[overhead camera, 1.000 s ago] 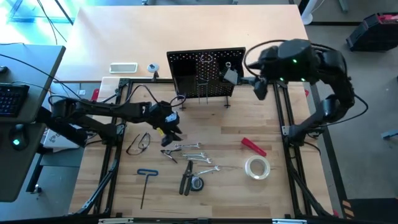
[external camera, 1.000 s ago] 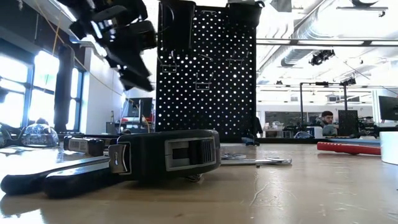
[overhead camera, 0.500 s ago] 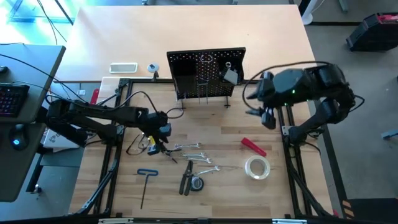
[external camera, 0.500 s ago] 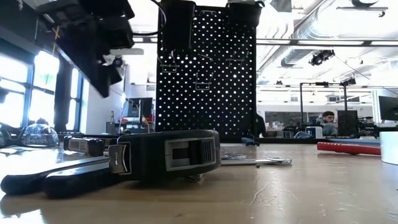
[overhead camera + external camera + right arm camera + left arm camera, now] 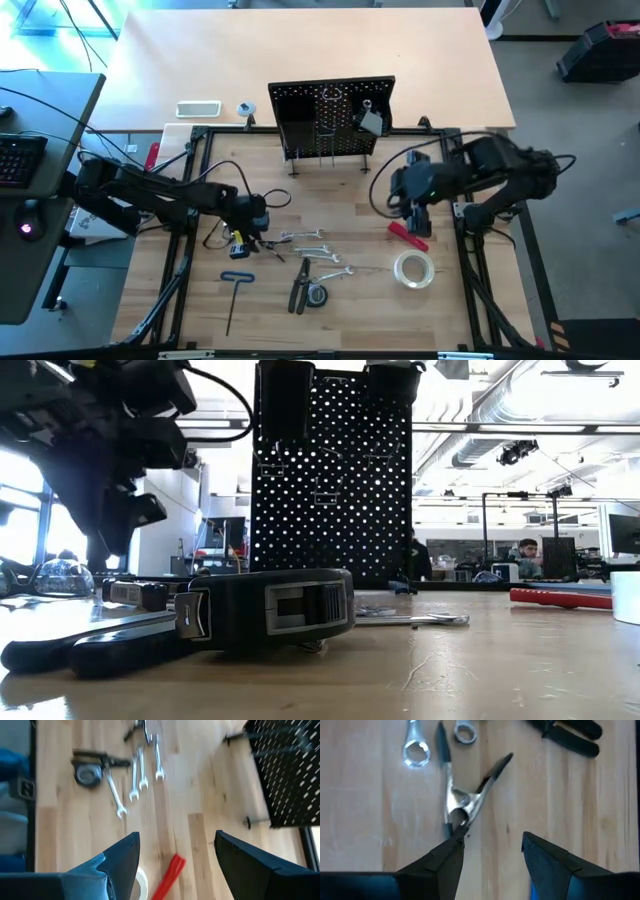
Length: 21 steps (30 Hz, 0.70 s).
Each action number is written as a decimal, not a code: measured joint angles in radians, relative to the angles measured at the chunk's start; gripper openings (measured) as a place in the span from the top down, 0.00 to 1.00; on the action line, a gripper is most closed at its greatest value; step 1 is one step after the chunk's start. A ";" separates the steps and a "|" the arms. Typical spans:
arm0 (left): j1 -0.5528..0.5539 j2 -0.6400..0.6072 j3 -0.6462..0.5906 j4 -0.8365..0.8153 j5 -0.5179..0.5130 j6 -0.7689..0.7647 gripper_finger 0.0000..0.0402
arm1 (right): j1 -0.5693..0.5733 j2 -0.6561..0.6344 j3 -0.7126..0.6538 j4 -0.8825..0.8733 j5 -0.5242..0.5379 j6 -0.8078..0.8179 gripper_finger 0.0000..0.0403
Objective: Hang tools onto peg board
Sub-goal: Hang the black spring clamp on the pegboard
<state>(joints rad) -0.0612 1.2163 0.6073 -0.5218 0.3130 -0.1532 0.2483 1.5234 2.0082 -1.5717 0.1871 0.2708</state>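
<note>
Both arms off the peg board (image 5: 332, 118), the left now low over the scattered tools.

Left gripper (image 5: 490, 847), fingers spread, empty, over the spring clamp (image 5: 465, 800) at the tools' 9 o'clock. Right gripper (image 5: 175, 852), spread, empty, above the red-handled tool (image 5: 407, 235). Board stands at the table's 12 o'clock.

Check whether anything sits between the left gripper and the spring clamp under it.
Nothing visible does. The left gripper is open above the silver spring clamp, bare wood between them. The wrenches and the dark-handled pliers lie beyond the clamp, off the path.
</note>
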 joint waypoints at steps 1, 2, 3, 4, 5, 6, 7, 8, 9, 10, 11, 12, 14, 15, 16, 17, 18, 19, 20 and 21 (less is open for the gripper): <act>-0.006 0.000 -0.003 0.011 -0.001 0.000 0.52 | 0.005 0.000 -0.023 0.001 0.000 0.005 0.38; -0.012 0.000 -0.005 0.021 -0.004 0.000 0.52 | 0.010 0.000 -0.046 0.001 0.000 0.012 0.38; -0.018 0.000 -0.005 0.027 -0.009 0.001 0.52 | 0.013 0.000 -0.067 0.002 0.000 0.018 0.38; -0.024 0.000 -0.005 0.034 -0.021 0.006 0.52 | 0.017 0.000 -0.085 0.003 0.000 0.021 0.38; -0.030 0.000 -0.005 0.037 -0.040 0.012 0.52 | 0.021 0.000 -0.102 0.007 0.000 0.021 0.38; -0.035 0.000 -0.005 0.036 -0.062 0.021 0.52 | 0.024 0.000 -0.123 0.017 0.000 0.021 0.38; -0.040 0.000 -0.005 0.036 -0.087 0.031 0.52 | 0.027 0.000 -0.141 0.027 0.000 0.021 0.38; -0.043 0.000 -0.005 0.037 -0.112 0.040 0.52 | 0.029 -0.002 -0.159 0.040 0.000 0.022 0.38; -0.046 0.000 -0.005 0.037 -0.130 0.049 0.52 | 0.030 -0.003 -0.179 0.055 -0.001 0.026 0.38; -0.046 0.000 -0.005 0.041 -0.143 0.056 0.52 | 0.030 -0.007 -0.199 0.069 -0.001 0.028 0.38; -0.046 0.000 -0.008 0.053 -0.153 0.060 0.52 | 0.030 -0.013 -0.221 0.083 -0.003 0.032 0.38; -0.046 0.000 -0.015 0.067 -0.158 0.061 0.52 | 0.030 -0.019 -0.243 0.096 -0.007 0.038 0.38; -0.045 0.000 -0.041 0.104 -0.147 0.052 0.52 | 0.030 -0.036 -0.295 0.127 -0.024 0.048 0.38; -0.045 0.000 -0.057 0.126 -0.124 0.043 0.52 | 0.030 -0.046 -0.323 0.146 -0.036 0.056 0.38; -0.045 0.000 -0.071 0.148 -0.104 0.026 0.52 | 0.029 -0.057 -0.350 0.165 -0.041 0.068 0.38; -0.046 0.000 -0.083 0.167 -0.091 0.009 0.52 | 0.030 -0.072 -0.379 0.183 -0.043 0.079 0.38; -0.047 0.000 -0.095 0.186 -0.082 -0.008 0.52 | 0.030 -0.087 -0.406 0.199 -0.044 0.094 0.38; -0.048 0.000 -0.107 0.203 -0.078 -0.027 0.52 | 0.030 -0.103 -0.432 0.211 -0.047 0.109 0.38; -0.048 0.000 -0.118 0.218 -0.075 -0.043 0.52 | 0.030 -0.119 -0.459 0.224 -0.049 0.123 0.38; -0.047 0.000 -0.125 0.234 -0.070 -0.054 0.52 | 0.030 -0.135 -0.484 0.237 -0.049 0.140 0.38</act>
<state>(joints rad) -0.1086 1.2167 0.4820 -0.2873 0.2429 -0.2074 0.2779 1.3888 1.5237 -1.3344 0.1379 0.4105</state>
